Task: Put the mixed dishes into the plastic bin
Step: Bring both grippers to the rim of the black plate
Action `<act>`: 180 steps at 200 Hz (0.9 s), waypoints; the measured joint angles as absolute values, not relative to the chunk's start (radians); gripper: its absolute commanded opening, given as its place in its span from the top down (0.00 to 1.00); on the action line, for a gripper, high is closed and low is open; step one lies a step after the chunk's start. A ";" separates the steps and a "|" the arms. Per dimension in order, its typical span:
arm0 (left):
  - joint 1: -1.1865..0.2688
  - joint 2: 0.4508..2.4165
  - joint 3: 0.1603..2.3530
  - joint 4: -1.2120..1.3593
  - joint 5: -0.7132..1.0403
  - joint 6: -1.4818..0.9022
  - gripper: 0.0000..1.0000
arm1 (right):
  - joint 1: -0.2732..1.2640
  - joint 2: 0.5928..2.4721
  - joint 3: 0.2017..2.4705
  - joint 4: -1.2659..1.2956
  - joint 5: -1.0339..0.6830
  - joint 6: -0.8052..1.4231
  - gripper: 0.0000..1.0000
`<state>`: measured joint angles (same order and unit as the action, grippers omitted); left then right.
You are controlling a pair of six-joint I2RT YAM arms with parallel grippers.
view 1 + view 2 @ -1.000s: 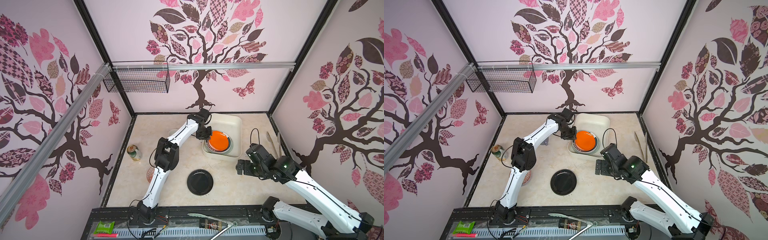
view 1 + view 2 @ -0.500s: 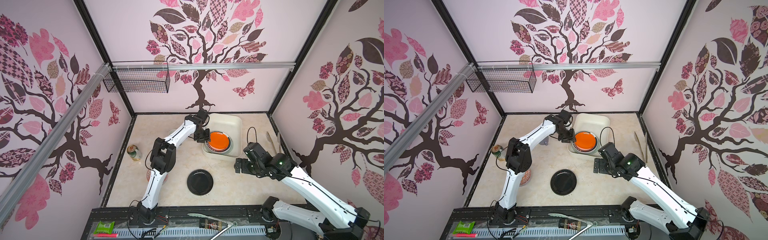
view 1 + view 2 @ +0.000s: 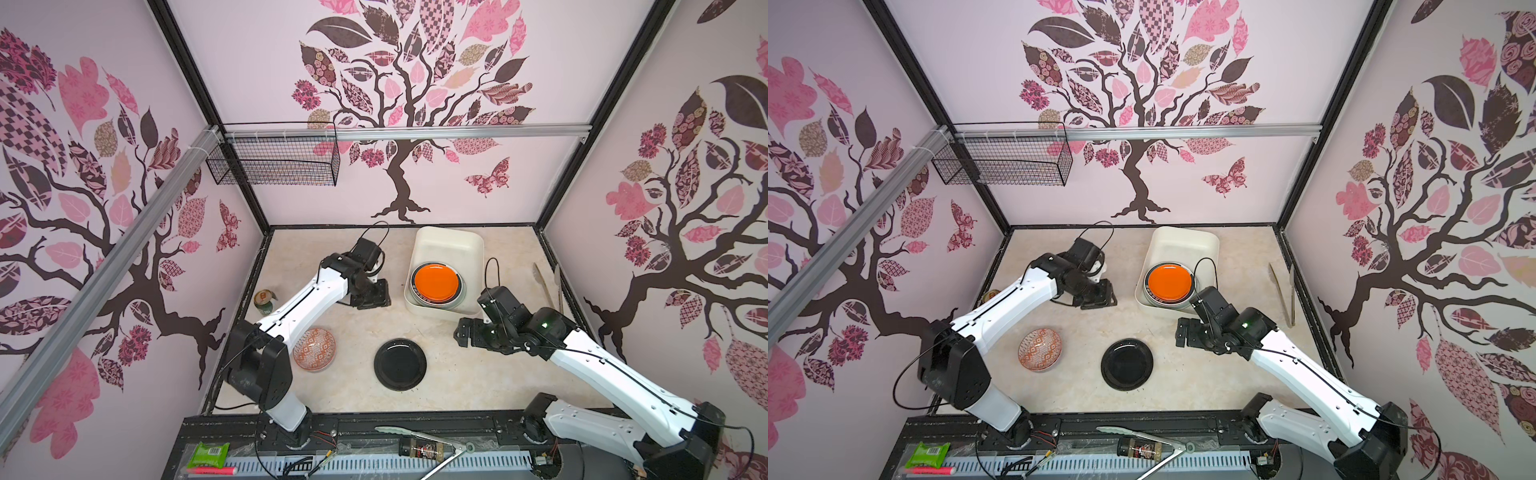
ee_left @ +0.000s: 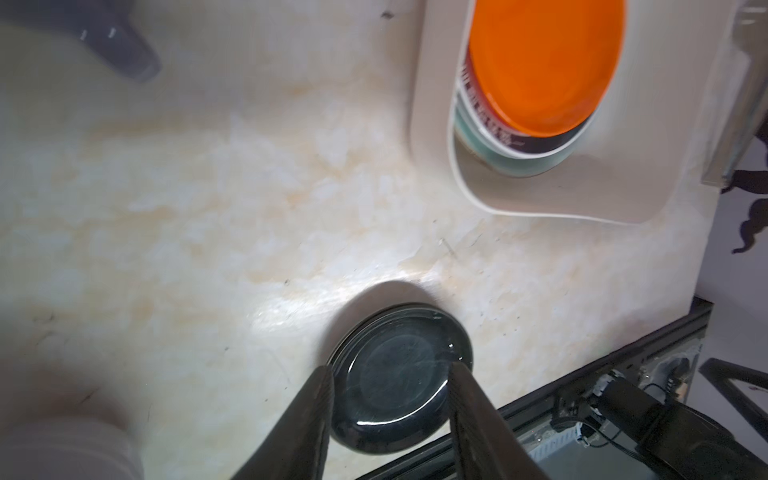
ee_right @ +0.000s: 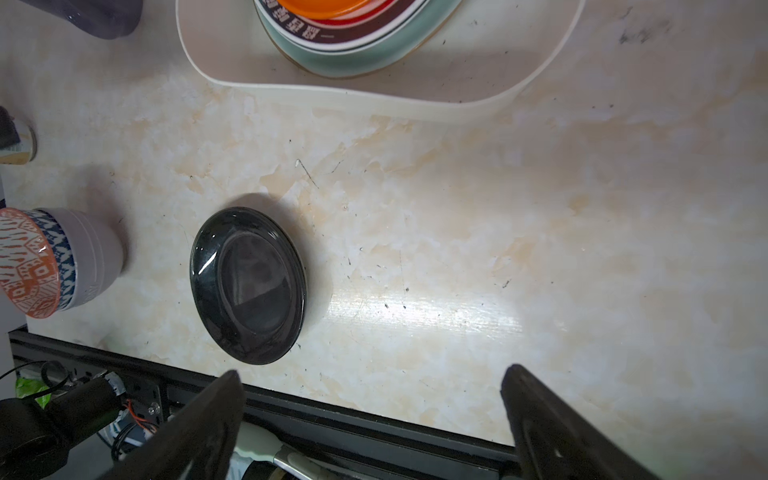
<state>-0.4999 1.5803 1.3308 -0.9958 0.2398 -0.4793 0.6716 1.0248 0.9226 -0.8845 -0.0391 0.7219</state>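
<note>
Bin, cream plastic, at the back of the table, right of centre: holds a stack pushed to its near end, with the orange plate on top and a white plate and a mint-green plate beneath. Black plate: flat on the table near the front edge, well apart from the bin; glossy, with a low rim. Bowl: upright on the table, left of the black plate. Left gripper: jaws partly apart, empty, above bare table left of the bin. Right gripper: jaws wide apart, empty, above the table between the bin's near corner and the black plate. Step in hand, as judged: fetch the black plate with the right gripper. Handling notes: come down at the rim on the side nearest the gripper, one finger under the lip and one above. Close firmly, since the glaze looks slippery. Lift before travelling, clear the bin wall, and lower the plate level and centred on the orange plate so the stack does not shift. The bowl is probably best left to the left gripper.
</note>
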 measured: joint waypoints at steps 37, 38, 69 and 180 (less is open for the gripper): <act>-0.474 1.429 1.096 -0.982 0.238 -0.485 0.51 | 0.721 1.053 0.874 -0.807 -0.087 0.776 0.25; -0.474 1.424 1.089 -0.982 0.238 -0.485 0.51 | 0.723 1.054 0.873 -0.805 -0.088 0.780 0.25; -0.471 1.333 0.970 -0.957 0.268 -0.510 0.52 | 0.814 1.148 0.857 -0.744 -0.117 0.818 0.42; -0.471 1.196 0.736 -0.837 0.374 -0.613 0.53 | 0.896 1.317 0.818 -0.569 -0.189 0.888 0.52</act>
